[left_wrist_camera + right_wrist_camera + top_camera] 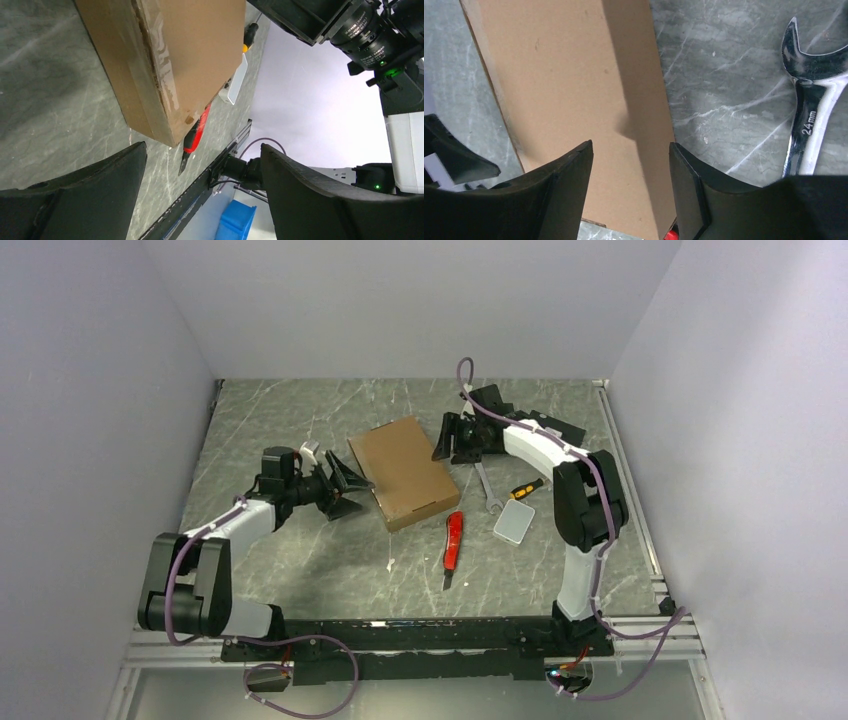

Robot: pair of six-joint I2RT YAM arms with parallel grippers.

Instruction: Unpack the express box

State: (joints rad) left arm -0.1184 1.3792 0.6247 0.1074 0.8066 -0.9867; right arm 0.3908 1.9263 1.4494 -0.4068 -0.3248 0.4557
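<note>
Wrench (811, 105): "24mm" stamped along its steel shaft, read in the right wrist view.
Right arm's wrist joint: white lettering around the barrel, too small to read.

My top camera looked down from high behind; both wrist cameras, close in, shared the express box (403, 472).

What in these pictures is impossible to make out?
- Every view: inside of the express box, lid closed.
- Left wrist view: red knife partly hidden behind the box.
- Right wrist view: wrench handle runs under the right gripper.
- Top view: pale flat item, too small to identify.
</note>
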